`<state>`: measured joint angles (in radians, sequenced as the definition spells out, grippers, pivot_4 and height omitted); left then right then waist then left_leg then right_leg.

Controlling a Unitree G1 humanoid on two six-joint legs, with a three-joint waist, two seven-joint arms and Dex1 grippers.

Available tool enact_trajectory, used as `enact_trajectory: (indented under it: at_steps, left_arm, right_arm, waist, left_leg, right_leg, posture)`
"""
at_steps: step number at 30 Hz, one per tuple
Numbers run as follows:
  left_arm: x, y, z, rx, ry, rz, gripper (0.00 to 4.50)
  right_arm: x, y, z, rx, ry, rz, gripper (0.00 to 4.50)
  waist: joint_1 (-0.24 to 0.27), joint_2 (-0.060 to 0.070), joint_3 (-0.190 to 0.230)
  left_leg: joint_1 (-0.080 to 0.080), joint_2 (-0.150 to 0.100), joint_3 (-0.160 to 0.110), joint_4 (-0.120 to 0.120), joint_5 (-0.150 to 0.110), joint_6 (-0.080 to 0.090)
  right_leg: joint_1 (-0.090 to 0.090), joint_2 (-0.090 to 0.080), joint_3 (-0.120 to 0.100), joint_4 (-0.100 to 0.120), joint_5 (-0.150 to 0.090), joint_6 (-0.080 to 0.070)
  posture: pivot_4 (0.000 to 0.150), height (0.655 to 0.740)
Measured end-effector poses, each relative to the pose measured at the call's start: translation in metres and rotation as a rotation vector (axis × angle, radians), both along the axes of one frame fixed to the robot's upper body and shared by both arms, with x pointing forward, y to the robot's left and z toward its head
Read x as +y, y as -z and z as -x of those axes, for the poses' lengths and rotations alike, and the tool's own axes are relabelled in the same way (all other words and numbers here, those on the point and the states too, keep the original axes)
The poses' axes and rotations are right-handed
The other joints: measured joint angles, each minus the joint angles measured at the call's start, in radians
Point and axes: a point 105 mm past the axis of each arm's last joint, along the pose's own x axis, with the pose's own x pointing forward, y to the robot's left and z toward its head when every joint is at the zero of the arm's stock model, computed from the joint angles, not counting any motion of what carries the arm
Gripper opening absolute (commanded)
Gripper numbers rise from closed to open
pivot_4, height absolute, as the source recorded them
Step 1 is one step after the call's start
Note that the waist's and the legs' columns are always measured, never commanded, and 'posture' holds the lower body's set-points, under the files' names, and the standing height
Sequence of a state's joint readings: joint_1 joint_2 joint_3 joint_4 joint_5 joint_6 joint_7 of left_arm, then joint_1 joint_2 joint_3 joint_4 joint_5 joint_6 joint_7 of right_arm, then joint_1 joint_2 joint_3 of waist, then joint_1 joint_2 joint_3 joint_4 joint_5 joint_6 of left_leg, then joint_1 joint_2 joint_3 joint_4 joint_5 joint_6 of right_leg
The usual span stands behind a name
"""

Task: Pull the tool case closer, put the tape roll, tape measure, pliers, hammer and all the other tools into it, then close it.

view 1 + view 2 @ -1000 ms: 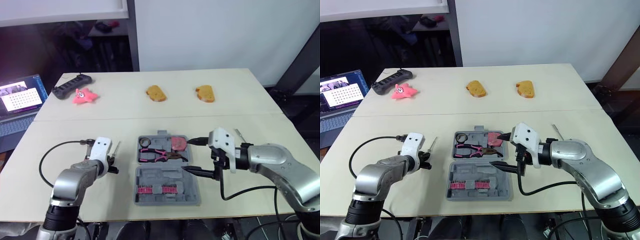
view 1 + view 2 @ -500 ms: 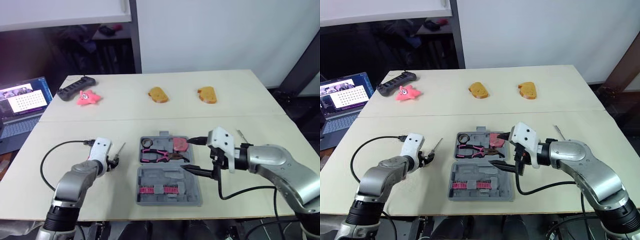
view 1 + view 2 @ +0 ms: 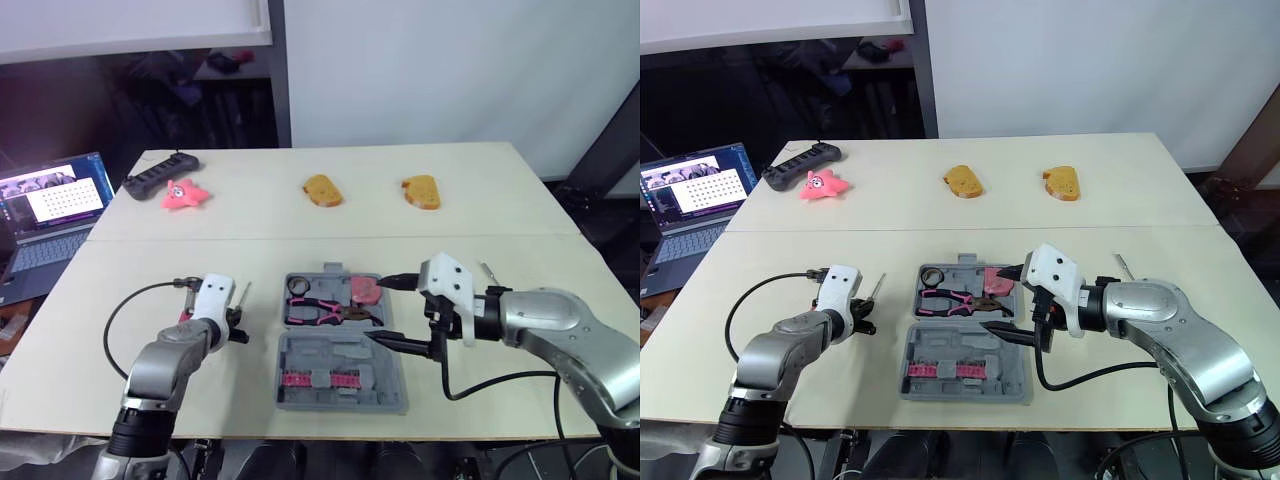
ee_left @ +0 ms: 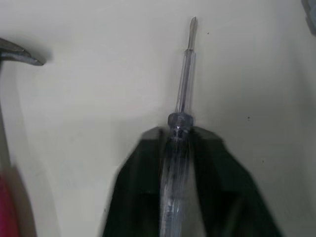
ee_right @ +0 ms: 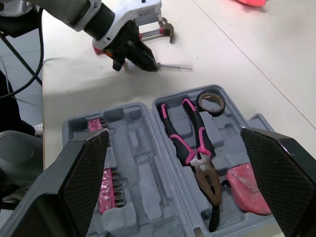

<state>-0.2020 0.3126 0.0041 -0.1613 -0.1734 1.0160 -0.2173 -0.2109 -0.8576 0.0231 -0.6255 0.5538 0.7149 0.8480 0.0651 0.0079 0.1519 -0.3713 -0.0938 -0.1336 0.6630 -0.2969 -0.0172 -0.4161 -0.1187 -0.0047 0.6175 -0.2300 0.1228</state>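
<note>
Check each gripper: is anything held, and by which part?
Left gripper grips the screwdriver by its clear handle, shaft protruding forward. Right gripper is open, holding nothing.

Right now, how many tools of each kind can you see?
Pliers: 1
Tape roll: 1
Tape measure: 1
Hammer: 1
Screwdriver, in the left gripper: 1
Bit holder: 1
Slim loose tool, kind unclear: 1
Total: 7
</note>
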Motion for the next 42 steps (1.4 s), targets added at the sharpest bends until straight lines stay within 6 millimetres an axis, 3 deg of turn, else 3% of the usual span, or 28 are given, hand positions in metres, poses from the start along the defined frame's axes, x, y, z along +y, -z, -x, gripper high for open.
enact_trajectory:
  at_steps: [9, 14, 18, 21, 26, 31, 39, 42]
  left_arm:
    - [0.001, -0.003, -0.005, -0.014, 0.014, 0.004, 0.07]
    - [0.010, -0.016, 0.003, 0.008, 0.179, -0.002, 0.07]
    - [0.015, -0.052, 0.017, 0.047, 0.440, -0.030, 0.07]
    - [0.013, -0.089, 0.030, 0.048, 0.647, -0.064, 0.07]
    - [0.000, -0.098, 0.054, 0.139, 0.885, 0.003, 0.07]
    - [-0.007, -0.099, 0.054, 0.132, 0.984, -0.039, 0.07]
    - [-0.056, -0.095, 0.048, 0.078, 1.099, -0.206, 0.07]
    - [-0.078, -0.090, 0.058, 0.113, 1.153, -0.223, 0.07]
  right_arm:
    - [0.000, 0.001, -0.001, -0.005, 0.013, 0.001, 4.50]
    - [0.000, 0.004, -0.002, -0.005, 0.025, 0.009, 4.50]
    - [0.003, 0.006, -0.002, -0.005, 0.021, 0.009, 4.50]
    - [0.002, 0.009, -0.002, -0.003, 0.029, 0.017, 4.50]
    - [0.001, 0.010, -0.004, -0.024, 0.057, 0.019, 4.50]
    - [0.000, 0.017, -0.003, -0.020, 0.080, 0.026, 4.50]
    - [-0.010, 0.027, 0.009, 0.013, 0.075, 0.102, 4.50]
    - [-0.015, 0.025, 0.010, 0.011, 0.075, 0.111, 4.50]
  waist:
    - [0.000, 0.000, 0.000]
    - [-0.012, -0.008, 0.005]
    - [-0.029, -0.020, 0.013]
    - [-0.033, -0.017, 0.016]
    - [-0.032, -0.016, 0.021]
    - [-0.028, -0.017, 0.023]
    - [-0.029, -0.018, 0.024]
    - [-0.029, -0.019, 0.025]
  left_leg:
    - [0.001, 0.000, -0.001, 0.000, 0.000, 0.000]
    - [-0.005, 0.001, 0.000, 0.000, 0.000, 0.000]
    - [-0.010, 0.002, 0.000, 0.000, 0.001, -0.001]
    - [-0.010, 0.001, 0.001, 0.000, 0.000, 0.000]
    - [-0.011, 0.002, 0.001, -0.001, 0.000, 0.000]
    - [-0.011, 0.002, 0.001, 0.000, 0.000, 0.000]
    - [-0.013, 0.002, 0.001, 0.001, 0.000, 0.000]
    - [-0.013, 0.002, 0.001, 0.001, 0.000, 0.000]
  right_leg:
    - [0.001, 0.000, 0.000, 0.000, 0.000, 0.000]
    - [-0.007, 0.001, 0.000, 0.001, 0.000, 0.000]
    - [-0.013, 0.001, 0.000, 0.003, 0.001, -0.002]
    - [-0.013, 0.001, 0.000, 0.000, 0.002, -0.003]
    - [-0.013, 0.001, 0.000, 0.000, 0.001, -0.003]
    - [-0.013, 0.001, 0.000, 0.000, 0.001, -0.003]
    - [-0.014, 0.002, -0.001, 0.000, 0.002, -0.002]
    - [-0.014, 0.002, 0.000, 0.000, 0.002, -0.002]
  posture:
    - [0.150, 0.7219]
    - [0.150, 0.7219]
    - [0.150, 0.7219]
    - [0.150, 0.7219]
    - [0.150, 0.7219]
    - [0.150, 0.7219]
    - [0.150, 0.7219]
    - [0.150, 0.7219]
